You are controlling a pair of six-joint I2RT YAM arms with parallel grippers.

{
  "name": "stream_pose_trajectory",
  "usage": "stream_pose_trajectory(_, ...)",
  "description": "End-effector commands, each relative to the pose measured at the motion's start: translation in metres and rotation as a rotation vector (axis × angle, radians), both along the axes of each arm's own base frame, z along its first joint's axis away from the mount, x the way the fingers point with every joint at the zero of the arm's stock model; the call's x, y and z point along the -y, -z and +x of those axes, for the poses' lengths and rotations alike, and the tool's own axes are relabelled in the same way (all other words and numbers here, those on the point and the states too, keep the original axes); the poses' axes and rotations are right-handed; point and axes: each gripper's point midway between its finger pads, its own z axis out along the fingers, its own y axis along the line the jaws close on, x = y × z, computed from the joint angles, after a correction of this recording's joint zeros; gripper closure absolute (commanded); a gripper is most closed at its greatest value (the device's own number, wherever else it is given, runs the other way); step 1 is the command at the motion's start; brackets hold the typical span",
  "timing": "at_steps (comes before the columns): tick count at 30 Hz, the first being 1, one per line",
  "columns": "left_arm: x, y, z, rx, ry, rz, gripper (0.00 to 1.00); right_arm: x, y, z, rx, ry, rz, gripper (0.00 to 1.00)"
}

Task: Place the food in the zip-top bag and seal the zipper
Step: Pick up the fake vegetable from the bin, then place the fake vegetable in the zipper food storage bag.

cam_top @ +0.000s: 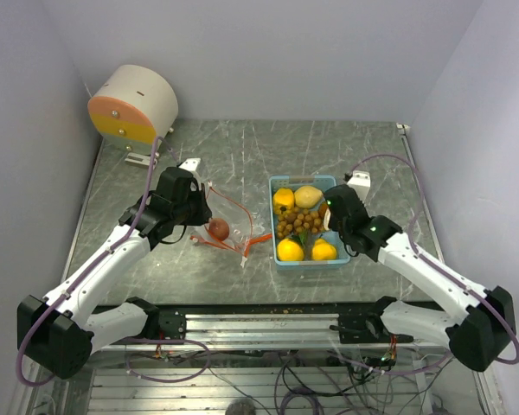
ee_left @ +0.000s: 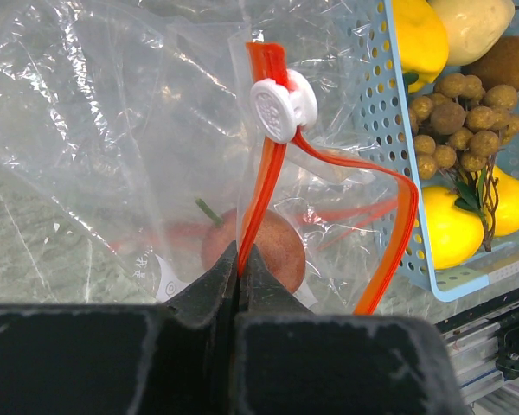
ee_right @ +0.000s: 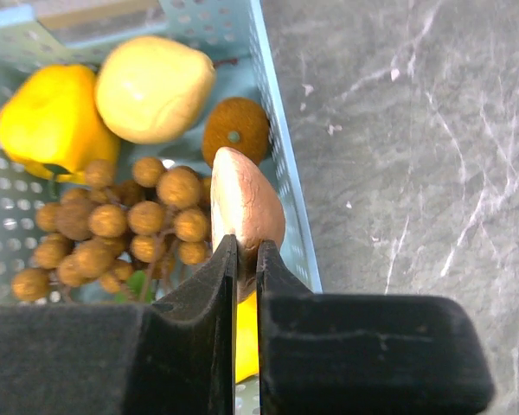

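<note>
The clear zip-top bag [cam_top: 233, 216] lies left of the tray with its orange zipper [ee_left: 264, 156] hanging open and the white slider [ee_left: 282, 105] near one end. A dark red apple [ee_left: 261, 251] is inside it and also shows in the top view [cam_top: 218, 228]. My left gripper [ee_left: 240, 259] is shut on the bag's orange zipper strip. My right gripper [ee_right: 246, 251] is shut on a pale tan lump [ee_right: 246, 203] held above the light blue tray [ee_right: 281, 173]. The tray holds yellow fruits [ee_right: 52, 117], a pale fruit [ee_right: 154, 86], a brown round lump [ee_right: 235, 130] and a cluster of small brown balls [ee_right: 112, 229].
The tray [cam_top: 346, 259] sits mid-table right of the bag. A round cream and orange device [cam_top: 134, 104] stands at the back left corner. Grey marbled table [ee_right: 415, 173] lies to the right of the tray. The metal rail [cam_top: 259, 320] runs along the near edge.
</note>
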Motion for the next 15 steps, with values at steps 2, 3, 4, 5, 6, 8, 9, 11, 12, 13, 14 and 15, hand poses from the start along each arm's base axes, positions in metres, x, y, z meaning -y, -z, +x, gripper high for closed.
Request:
stream_pose_trajectory(2, 0.004, -0.005, 0.001, 0.035, 0.015, -0.009, 0.93, -0.013, -0.043, 0.006, 0.100, -0.091, 0.063, 1.00)
stream_pose_trajectory(3, 0.003, -0.005, 0.001, 0.035, 0.013, -0.008, 0.93, -0.018, -0.050, 0.006, 0.118, -0.121, 0.086, 1.00)
stream_pose_trajectory(4, 0.004, -0.005, 0.001, 0.036, 0.013, -0.009, 0.93, -0.025, -0.057, 0.006, 0.135, -0.159, 0.116, 1.00)
stream_pose_trajectory(5, 0.004, -0.005, 0.001, 0.035, 0.014, -0.009, 0.93, -0.031, -0.063, 0.006, 0.153, -0.190, 0.142, 1.00)
stream_pose_trajectory(6, 0.004, -0.004, 0.001, 0.032, 0.013, -0.009, 0.93, -0.039, -0.070, 0.006, 0.172, -0.229, 0.172, 1.00)
stream_pose_trajectory(8, 0.005, -0.003, 0.002, 0.029, 0.015, -0.009, 0.93, -0.060, -0.082, 0.004, 0.201, -0.334, 0.235, 1.00)
stream_pose_trajectory(9, 0.005, -0.003, 0.002, 0.028, 0.016, -0.009, 0.93, -0.072, -0.087, 0.003, 0.210, -0.390, 0.273, 1.00)
stream_pose_trajectory(11, 0.005, -0.002, 0.002, 0.027, 0.014, -0.008, 0.93, -0.099, -0.094, -0.003, 0.216, -0.509, 0.346, 1.00)
stream_pose_trajectory(12, 0.005, -0.002, 0.002, 0.028, 0.015, -0.007, 0.93, -0.112, -0.096, -0.006, 0.220, -0.561, 0.378, 1.00)
stream_pose_trajectory(13, 0.005, -0.002, 0.002, 0.026, 0.015, -0.006, 0.93, -0.126, -0.098, -0.009, 0.226, -0.610, 0.405, 1.00)
stream_pose_trajectory(14, 0.005, -0.002, 0.003, 0.025, 0.014, -0.005, 0.93, -0.139, -0.101, -0.014, 0.233, -0.656, 0.426, 1.00)
stream_pose_trajectory(15, 0.005, -0.001, 0.002, 0.022, 0.014, -0.004, 0.93, -0.153, -0.102, -0.018, 0.242, -0.696, 0.436, 1.00)
